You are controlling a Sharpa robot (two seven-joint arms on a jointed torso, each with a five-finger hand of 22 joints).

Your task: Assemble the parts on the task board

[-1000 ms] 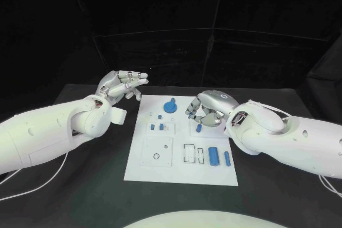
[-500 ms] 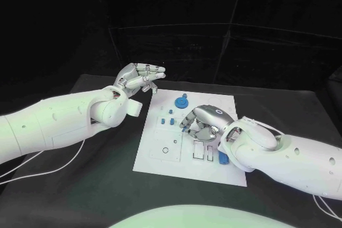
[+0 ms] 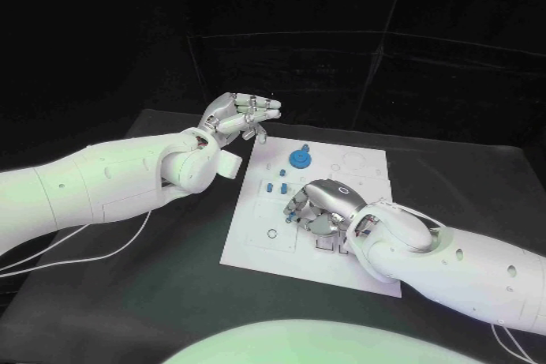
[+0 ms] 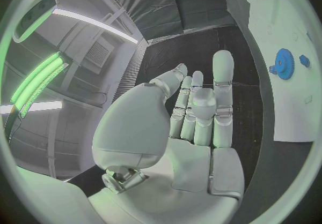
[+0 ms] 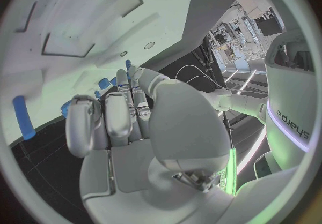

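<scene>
Right robot hand [image 3: 322, 209] curled round small blue part over task board [image 3: 256, 245] centre; left robot hand [image 3: 241, 116] clenched, off board.

It was a robotics lab: a black desk [image 3: 136, 301] stood walled in by dark curtains [image 3: 342, 72], strip lights [image 4: 40, 82] hung from the ceiling, and cluttered workbenches [image 5: 231, 42] stood in the background.

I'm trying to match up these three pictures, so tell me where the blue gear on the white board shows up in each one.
Head view: the blue gear sits near the far end of the task board, beyond the right hand.
Left wrist view: the gear lies on the board past the left hand.
Right wrist view: I cannot make it out.
Shared landmark: the white task board.
</scene>
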